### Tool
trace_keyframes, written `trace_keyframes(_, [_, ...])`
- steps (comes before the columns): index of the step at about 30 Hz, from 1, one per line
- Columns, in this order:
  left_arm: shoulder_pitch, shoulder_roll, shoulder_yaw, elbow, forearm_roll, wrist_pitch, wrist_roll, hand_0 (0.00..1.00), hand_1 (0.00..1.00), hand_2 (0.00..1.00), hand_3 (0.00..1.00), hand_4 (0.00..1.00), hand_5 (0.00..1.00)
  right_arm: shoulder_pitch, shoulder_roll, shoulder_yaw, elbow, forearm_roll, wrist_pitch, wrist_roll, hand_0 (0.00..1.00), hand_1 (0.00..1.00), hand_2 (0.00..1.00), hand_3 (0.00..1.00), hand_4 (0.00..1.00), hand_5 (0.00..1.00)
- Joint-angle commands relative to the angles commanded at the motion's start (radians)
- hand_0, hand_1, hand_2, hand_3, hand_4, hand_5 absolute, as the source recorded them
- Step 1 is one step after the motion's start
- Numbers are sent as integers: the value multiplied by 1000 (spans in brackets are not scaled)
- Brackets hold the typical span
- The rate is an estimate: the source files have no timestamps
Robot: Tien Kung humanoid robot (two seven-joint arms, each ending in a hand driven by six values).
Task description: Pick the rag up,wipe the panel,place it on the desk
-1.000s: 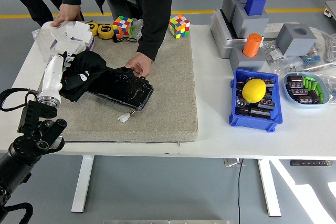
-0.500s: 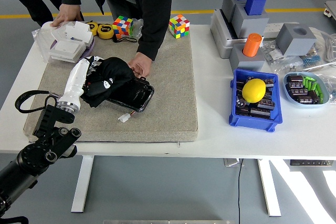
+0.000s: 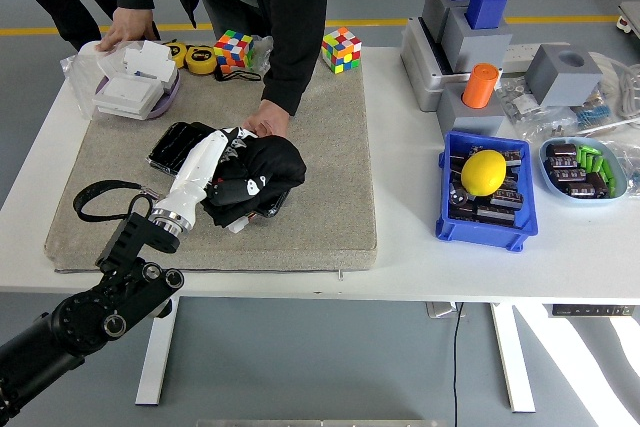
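The black left arm [image 3: 95, 322] reaches diagonally up from the lower-left corner, its white hand [image 3: 205, 169] gripping the crumpled black cloth rag [image 3: 255, 175] atop the glossy black rectangular panel [image 3: 178, 142] on the grey felt mat [image 3: 325, 177]. Beyond, a person's hand [image 3: 266, 124] steadies the panel's far edge.

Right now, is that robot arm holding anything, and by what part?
Yes: the left hand holds the black rag by its left side, pressing it on the panel. A person's hand steadies the panel's far edge.
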Motion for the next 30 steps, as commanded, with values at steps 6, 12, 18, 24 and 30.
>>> trace_keyframes(6, [1,-10,35,-17,-2,1,3,219,303,362,571,705,2,-1,0,1,0,-1,0,0,531,554,490,522,892,343])
trace_keyframes(12, [-8,-19,16,-8,9,5,1,219,302,361,571,704,2,1,-1,-1,1,1,0,0,531,554,490,522,891,342])
trace_keyframes(18, [-21,-23,-33,48,27,6,5,219,301,361,571,704,2,-1,1,5,0,-1,0,0,531,554,490,522,892,342])
trace_keyframes(24, [-36,-21,-77,116,29,6,-6,218,300,360,571,705,2,-1,2,5,0,0,0,0,531,554,490,522,891,341])
trace_keyframes(30, [-50,-23,-133,177,38,8,-18,217,299,360,571,705,2,0,3,7,0,1,-1,0,531,554,490,522,891,341])
